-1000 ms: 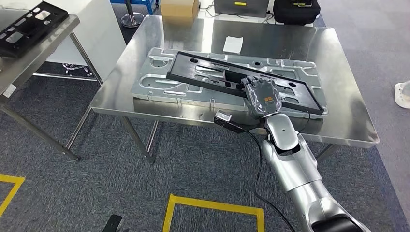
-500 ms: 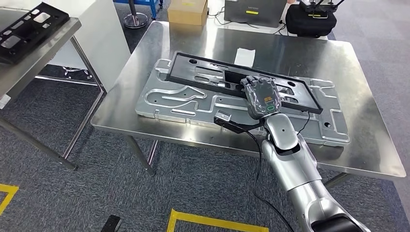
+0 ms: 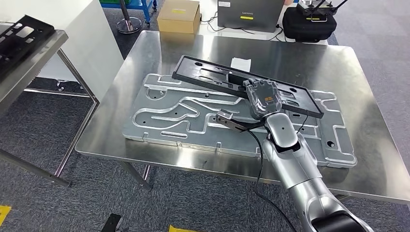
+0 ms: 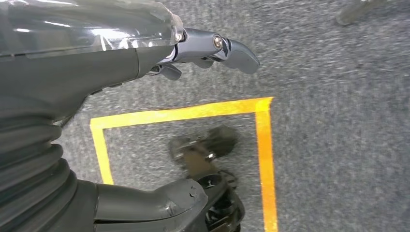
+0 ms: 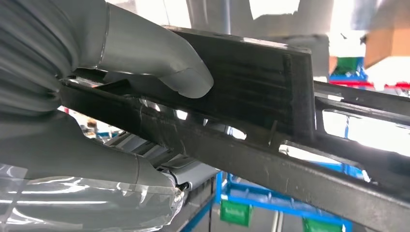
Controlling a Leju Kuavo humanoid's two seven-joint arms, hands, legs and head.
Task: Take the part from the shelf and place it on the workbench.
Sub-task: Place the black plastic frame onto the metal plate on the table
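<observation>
The part is a long black plastic frame with cut-outs. It hangs slanted just above a silver pressed-metal plate that lies on the steel workbench. My right hand grips the frame near its right half, fingers over the top rail. In the right wrist view the thick grey thumb presses against the black frame. Whether the frame touches the plate is unclear. My left hand hangs over the carpet with fingers apart, holding nothing.
A second steel table at the left carries another black frame. Behind the workbench stand a cardboard box, a grey laptop and a black bag. A white paper slip lies on the bench. Yellow tape marks the floor.
The camera has moved closer, so the workbench fills more of the picture and sits lower. My right hand keeps its grip on the black frame above the silver plate.
</observation>
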